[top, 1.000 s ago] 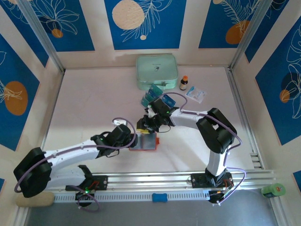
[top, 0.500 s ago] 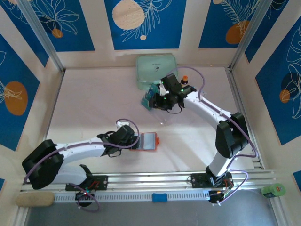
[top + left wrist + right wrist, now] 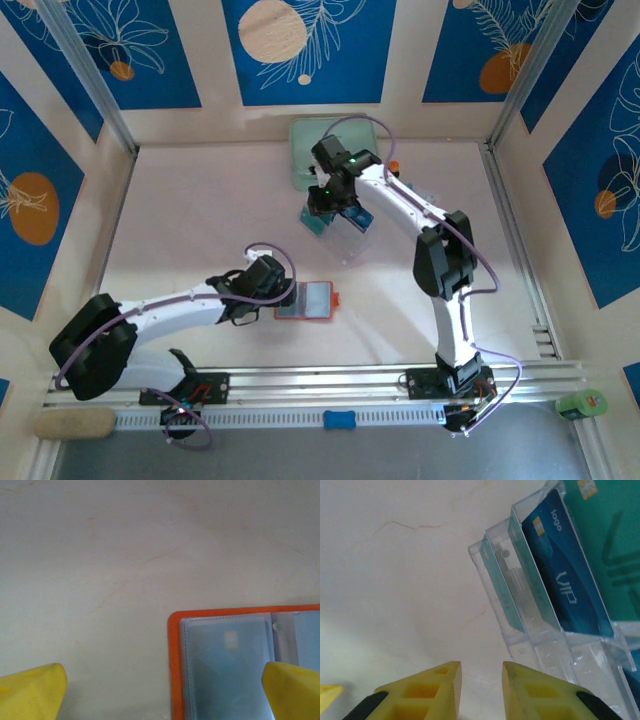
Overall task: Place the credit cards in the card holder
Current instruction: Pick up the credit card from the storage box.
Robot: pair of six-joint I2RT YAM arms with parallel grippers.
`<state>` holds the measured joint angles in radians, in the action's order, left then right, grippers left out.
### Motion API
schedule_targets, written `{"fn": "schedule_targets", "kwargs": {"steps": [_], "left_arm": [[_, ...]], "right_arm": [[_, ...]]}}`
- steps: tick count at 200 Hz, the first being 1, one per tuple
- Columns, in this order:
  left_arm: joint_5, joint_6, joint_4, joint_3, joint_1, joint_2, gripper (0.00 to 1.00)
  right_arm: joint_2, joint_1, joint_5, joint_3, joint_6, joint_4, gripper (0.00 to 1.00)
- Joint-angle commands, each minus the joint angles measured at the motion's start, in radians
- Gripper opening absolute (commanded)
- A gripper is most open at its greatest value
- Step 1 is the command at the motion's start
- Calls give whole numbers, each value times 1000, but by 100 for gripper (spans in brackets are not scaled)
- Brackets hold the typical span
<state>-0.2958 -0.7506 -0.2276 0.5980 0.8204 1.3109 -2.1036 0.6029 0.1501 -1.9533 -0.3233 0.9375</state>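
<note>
Credit cards (image 3: 565,585) stand in the clear rack (image 3: 520,610); the front blue one reads "logo" and "VIP". Card holder (image 3: 225,665) lies open on the table (image 3: 125,555) under the left gripper (image 3: 162,690), which is spread wide and empty. Right gripper (image 3: 481,680) is near the rack, jaws narrowly parted, holding nothing.

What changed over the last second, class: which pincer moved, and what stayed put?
The right pincer left the card holder and swung away to the clear rack of credit cards, gripping nothing. The left pincer, wide open, barely shifted beside the holder; the card holder and mint-green case stayed put.
</note>
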Motion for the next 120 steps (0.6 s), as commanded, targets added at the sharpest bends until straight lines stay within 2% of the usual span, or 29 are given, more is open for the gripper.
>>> {"fn": "schedule_targets", "kwargs": {"steps": [1,45,120], "left_arm": [[6,23,-35,21,-20,-11,100],[9,22,-38,9,-38,-37,100],[21,18,-37,-12,-55,-61,100]], "right_arm": [[-70,36,108,-106,73,115,28],[-220,73,259,-285,117,201,27],[-340,89,345,-419,158,247,27]]}}
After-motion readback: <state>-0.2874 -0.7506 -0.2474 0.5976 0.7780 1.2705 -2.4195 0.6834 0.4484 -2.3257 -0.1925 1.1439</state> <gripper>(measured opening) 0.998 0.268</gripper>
